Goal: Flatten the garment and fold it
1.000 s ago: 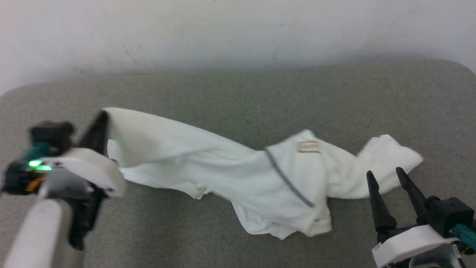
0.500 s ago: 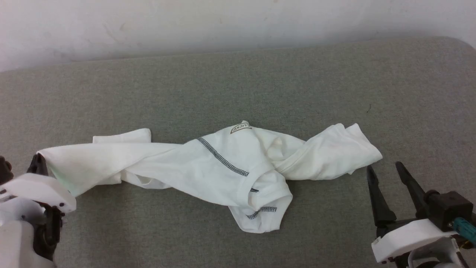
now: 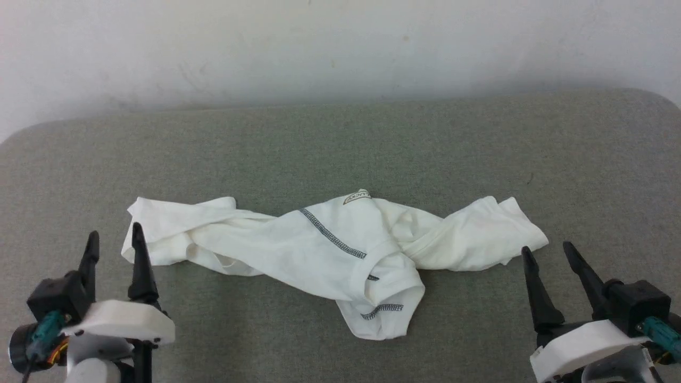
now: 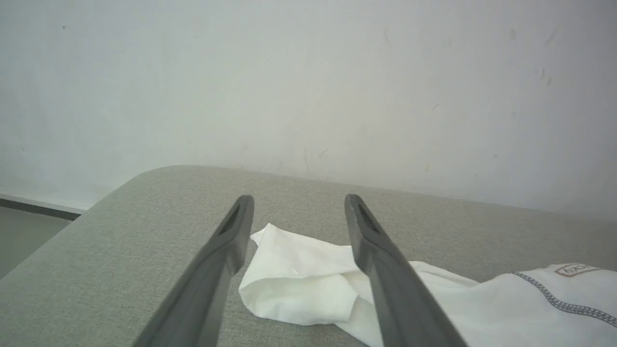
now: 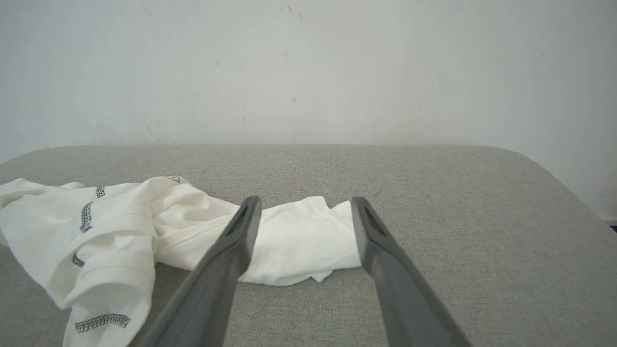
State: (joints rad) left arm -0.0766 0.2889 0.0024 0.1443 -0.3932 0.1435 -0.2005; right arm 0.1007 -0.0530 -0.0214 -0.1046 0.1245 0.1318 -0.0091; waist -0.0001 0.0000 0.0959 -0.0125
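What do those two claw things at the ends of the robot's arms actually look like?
The left gripper and right gripper match: two long black fingers tapering to points, rising from a white plastic shell with a black block beside it. Each carries a teal plug; the left also shows orange wiring.

The left gripper (image 3: 116, 230) and right gripper (image 3: 547, 247) are each showing two long, tapering matt-black fingers (image 3: 141, 266) rising from a boxy black block (image 3: 55, 296), a glossy white curved plastic shell (image 3: 125, 322) underneath, and a teal cable plug (image 3: 658, 331); orange wires (image 3: 56, 352) are peeking out on the left.
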